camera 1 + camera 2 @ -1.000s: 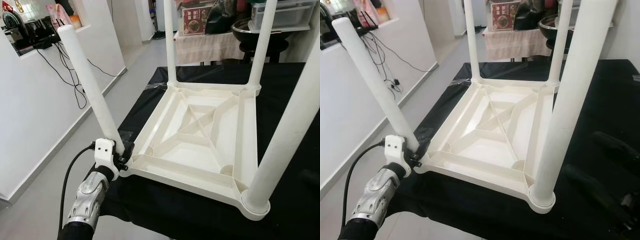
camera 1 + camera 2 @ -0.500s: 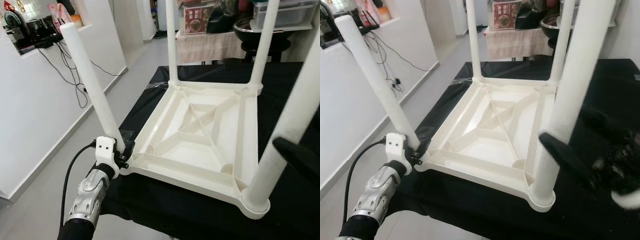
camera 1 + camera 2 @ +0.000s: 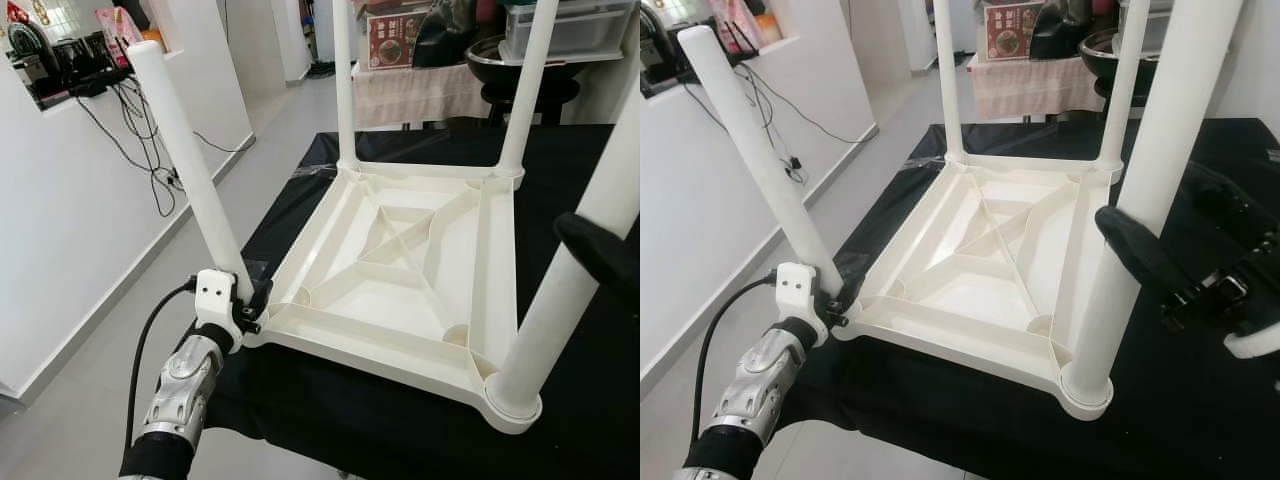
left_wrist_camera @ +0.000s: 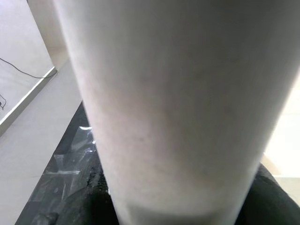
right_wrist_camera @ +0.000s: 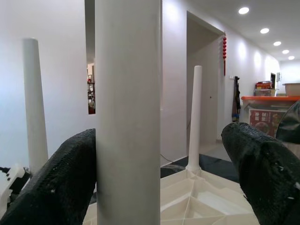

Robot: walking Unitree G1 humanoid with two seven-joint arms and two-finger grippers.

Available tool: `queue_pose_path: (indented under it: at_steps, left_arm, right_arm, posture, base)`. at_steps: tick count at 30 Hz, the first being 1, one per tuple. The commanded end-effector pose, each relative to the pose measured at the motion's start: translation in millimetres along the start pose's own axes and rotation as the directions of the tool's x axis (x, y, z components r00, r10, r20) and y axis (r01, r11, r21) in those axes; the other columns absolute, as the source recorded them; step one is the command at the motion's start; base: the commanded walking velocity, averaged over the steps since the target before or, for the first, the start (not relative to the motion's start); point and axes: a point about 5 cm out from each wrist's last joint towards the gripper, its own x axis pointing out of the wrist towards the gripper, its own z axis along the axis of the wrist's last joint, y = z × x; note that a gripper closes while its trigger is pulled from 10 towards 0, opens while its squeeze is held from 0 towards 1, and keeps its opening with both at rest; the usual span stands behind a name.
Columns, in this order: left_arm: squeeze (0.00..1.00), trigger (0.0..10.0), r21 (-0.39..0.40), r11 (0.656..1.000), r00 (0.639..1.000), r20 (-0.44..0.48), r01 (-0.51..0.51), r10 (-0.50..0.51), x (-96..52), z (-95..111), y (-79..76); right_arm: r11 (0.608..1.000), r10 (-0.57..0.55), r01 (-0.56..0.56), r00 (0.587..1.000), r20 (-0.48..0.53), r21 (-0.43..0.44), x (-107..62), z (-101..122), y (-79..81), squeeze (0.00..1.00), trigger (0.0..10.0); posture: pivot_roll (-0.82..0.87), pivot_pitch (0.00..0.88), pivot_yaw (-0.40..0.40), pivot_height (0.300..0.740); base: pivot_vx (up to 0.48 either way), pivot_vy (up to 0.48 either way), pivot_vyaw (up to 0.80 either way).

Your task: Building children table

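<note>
White plastic table top (image 3: 400,270), inverted on the black-draped bench (image 3: 330,420). Near-left leg (image 3: 185,165), tilted, clamped at its base by left gripper (image 3: 243,312). Near-right leg (image 3: 1145,190) upright between right gripper's (image 3: 1160,245) spread fingers. Far legs seated. Step: seating the fourth leg; next, straighten, press home.

The upturned children's table (image 3: 400,270) is cream-white plastic all over — its ribbed underside and its four round legs (image 3: 187,165) share the same plain tone. It lies on a tabletop (image 3: 590,400) covered in matte black cloth. The left claw (image 3: 250,310) is black at the fingers with a white bracket (image 3: 212,300) behind, on a silver arm (image 3: 180,390) trailing a black cable (image 3: 145,335). The right claw (image 3: 1160,270) is black too — its fingers (image 5: 61,183) show a fine pebbled texture. The floor (image 3: 90,400) is pale grey, the walls (image 3: 60,220) white. A red patterned box (image 3: 392,38) stands far behind.
</note>
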Motion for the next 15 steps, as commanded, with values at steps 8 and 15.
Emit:
queue_pose_path:
  at_steps: [8, 15]
  left_arm:
    - [0.0, 10.0, 0.08, 0.997, 0.999, 0.048, -0.013, 0.009, 6.8, 11.4, 1.0]
    - [0.0, 10.0, 0.103, 0.995, 0.999, 0.038, -0.015, 0.011, 7.9, 9.2, -0.6]
  right_arm:
    - [0.965, -0.255, 0.25, 0.965, -0.06, -0.072, 9.1, 4.3, -32.3, 0.0, 10.0]
    - [0.913, -0.405, 0.396, 0.908, -0.108, -0.101, 10.2, 8.1, -53.8, 0.0, 10.0]
  posture:
    - [-0.27, 0.054, 0.144, 0.74]
    - [-0.27, 0.058, 0.15, 0.74]
  base:
    - [0.0, 0.0, 0.0]
    - [0.0, 0.0, 0.0]
